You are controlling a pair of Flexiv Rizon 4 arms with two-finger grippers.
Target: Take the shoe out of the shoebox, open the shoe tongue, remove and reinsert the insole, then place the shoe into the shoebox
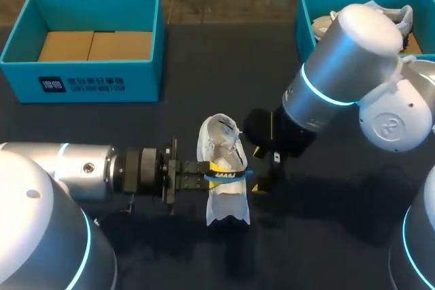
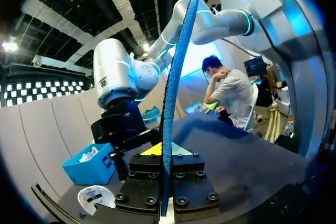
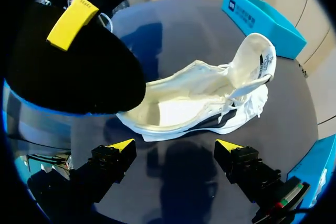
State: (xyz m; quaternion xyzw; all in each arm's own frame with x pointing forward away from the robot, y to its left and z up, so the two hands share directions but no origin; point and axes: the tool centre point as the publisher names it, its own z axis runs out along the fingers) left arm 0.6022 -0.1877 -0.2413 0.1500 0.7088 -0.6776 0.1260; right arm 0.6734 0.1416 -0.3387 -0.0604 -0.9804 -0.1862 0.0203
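Observation:
A white shoe (image 1: 221,198) lies on the dark table, its opening turned toward my right gripper (image 3: 176,145); the shoe (image 3: 205,103) sits just ahead of that gripper's open fingers, untouched. A thin blue insole (image 2: 172,93) stands edge-on between my left gripper's (image 2: 167,153) fingers, which are shut on it. From above, the insole (image 1: 231,176) hangs across the middle of the shoe, with the left gripper (image 1: 216,171) at the shoe's left side and the right gripper (image 1: 257,168) open at its right side.
A teal shoebox (image 1: 81,76) with cardboard inside stands at the back left. A second teal box (image 1: 306,15) at the back right holds another white shoe, partly hidden by my right arm. Bare dark tabletop lies in front of the shoe.

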